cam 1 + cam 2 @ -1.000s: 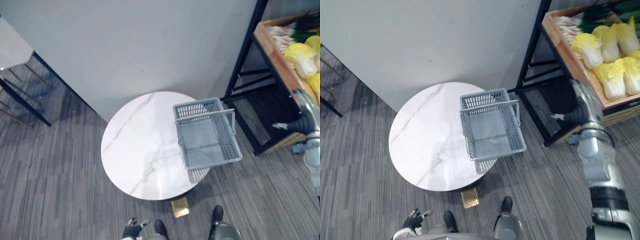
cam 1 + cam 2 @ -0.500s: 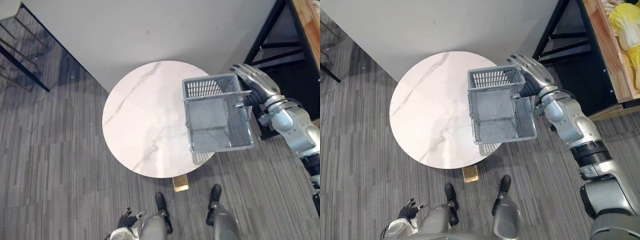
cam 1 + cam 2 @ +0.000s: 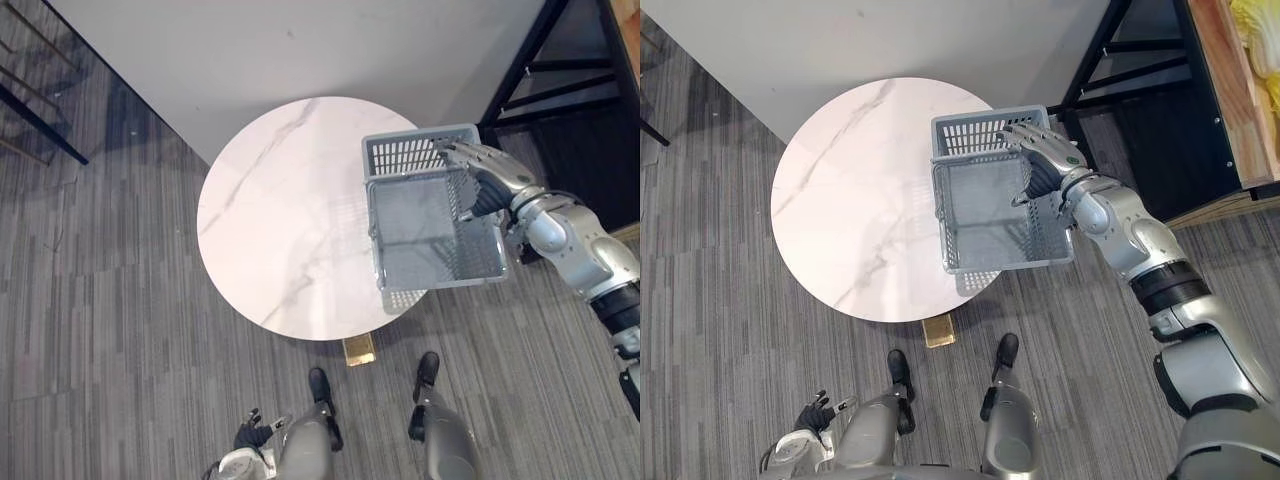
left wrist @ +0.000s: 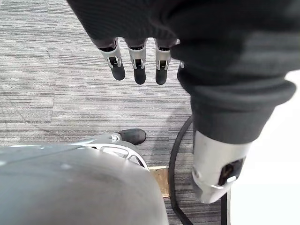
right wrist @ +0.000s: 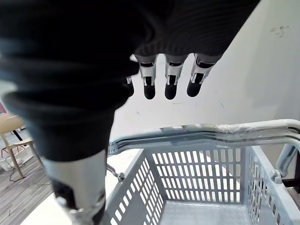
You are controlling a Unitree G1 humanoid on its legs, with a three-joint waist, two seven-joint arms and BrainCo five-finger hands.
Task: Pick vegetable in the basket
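An empty grey plastic basket (image 3: 410,152) stands on the right edge of a round white marble table (image 3: 270,220), partly overhanging it. My right hand (image 3: 1040,160) is open above the basket's right side, its fingers (image 5: 169,82) stretched out just over the raised handle (image 5: 211,131) without holding it. Pale yellow cabbage (image 3: 1258,15) lies in a wooden crate (image 3: 1225,90) on the rack at the far right. My left hand (image 3: 250,435) hangs low at my side, its fingers (image 4: 137,65) relaxed and holding nothing.
A black metal rack (image 3: 1110,50) stands right of the table, close behind the basket. A grey wall (image 3: 300,40) runs behind the table. Thin dark chair legs (image 3: 30,100) show at the far left. Grey striped carpet (image 3: 120,320) surrounds the table.
The camera has shifted. My right arm has swung from the rack to the basket, and the hand now sits further in over the handle. The basket has stayed put.
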